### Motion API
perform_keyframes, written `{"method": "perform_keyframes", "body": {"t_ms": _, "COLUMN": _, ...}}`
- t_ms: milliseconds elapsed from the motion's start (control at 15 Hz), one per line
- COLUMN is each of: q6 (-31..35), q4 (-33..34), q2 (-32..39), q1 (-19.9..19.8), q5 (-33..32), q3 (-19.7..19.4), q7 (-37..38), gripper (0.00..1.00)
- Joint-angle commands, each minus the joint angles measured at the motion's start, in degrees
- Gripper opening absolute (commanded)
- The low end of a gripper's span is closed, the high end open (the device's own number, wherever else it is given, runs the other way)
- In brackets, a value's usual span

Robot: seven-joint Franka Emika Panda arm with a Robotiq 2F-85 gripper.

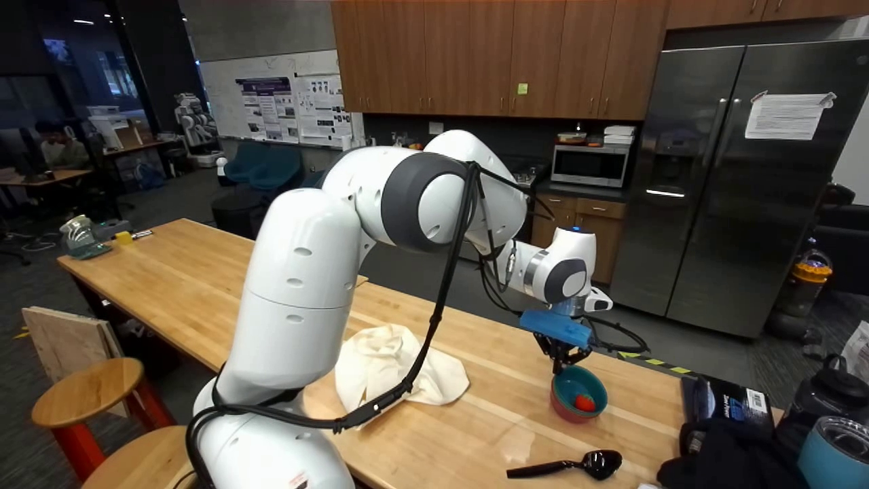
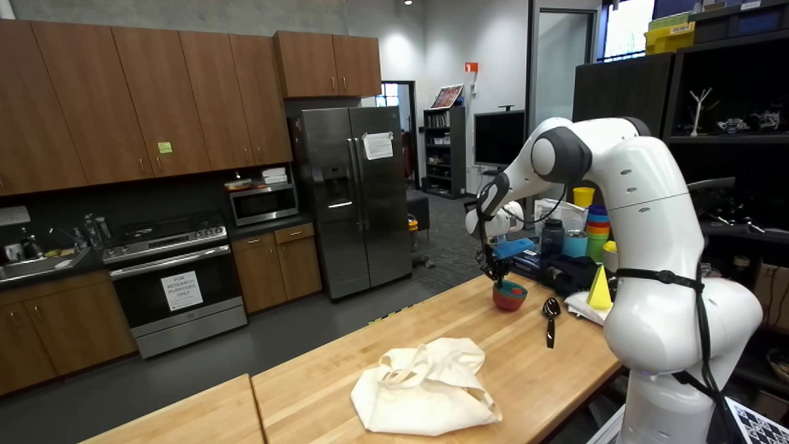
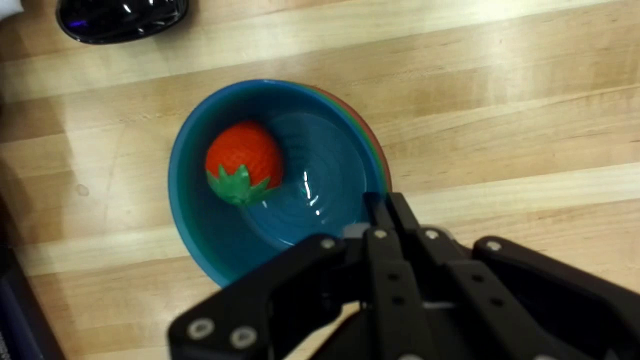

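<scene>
The gripper [image 3: 385, 196] is closed, tips about together at the edge of the blue bowl [image 3: 312, 160]; the rim seems to run btwn them, so I'd call it a pinch on that wall, w/ nothing else held. The bowl sits nested in the red bowl [image 2: 509, 303] on the table [image 1: 502, 390], and the strawberry [image 3: 245, 160] lies inside, toward the side away from the tips. Since the hold is off-centre & the berry's wt is opp., the bowl will prob. want to tip: keep any motion slow, straight & level, or the berry may roll. Nested walls are close, so check the tips have only the inner one; if not, re-seat w/ one tip inside, one in the gap. Hard to tell: actual contact at the rim, b/c the gripper covers it in the wrist view & it's tiny in both exterior views. A thin green band [image 3: 361, 120] btwn the rims is prob. a third bowl, mostly hidden. The black thing [image 3: 122, 17] cut off up top is prob. the spoon [image 1: 587, 465]; the dark thing [image 3: 22, 320] lower-left is cut off too, can't ID.
</scene>
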Motion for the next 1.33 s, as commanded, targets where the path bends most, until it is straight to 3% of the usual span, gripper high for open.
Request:
{"method": "perform_keyframes", "body": {"t_ms": 0, "q6": -1.25, "q4": -0.12, "q2": -1.62, "q1": 1.43, "q5": -2.85, "q3": -1.36, "q7": 2.52, "gripper": 0.01}}
{"method": "perform_keyframes", "body": {"t_ms": 600, "q6": -0.82, "q4": -1.63, "q2": -6.29, "q1": 3.93, "q5": -10.39, "q3": -3.35, "q7": 6.82, "gripper": 0.01}}
{"method": "perform_keyframes", "body": {"t_ms": 1267, "q6": -3.21, "q4": -0.15, "q2": -8.96, "q1": 6.66, "q5": -18.15, "q3": -2.20, "q7": 7.15, "gripper": 0.01}}
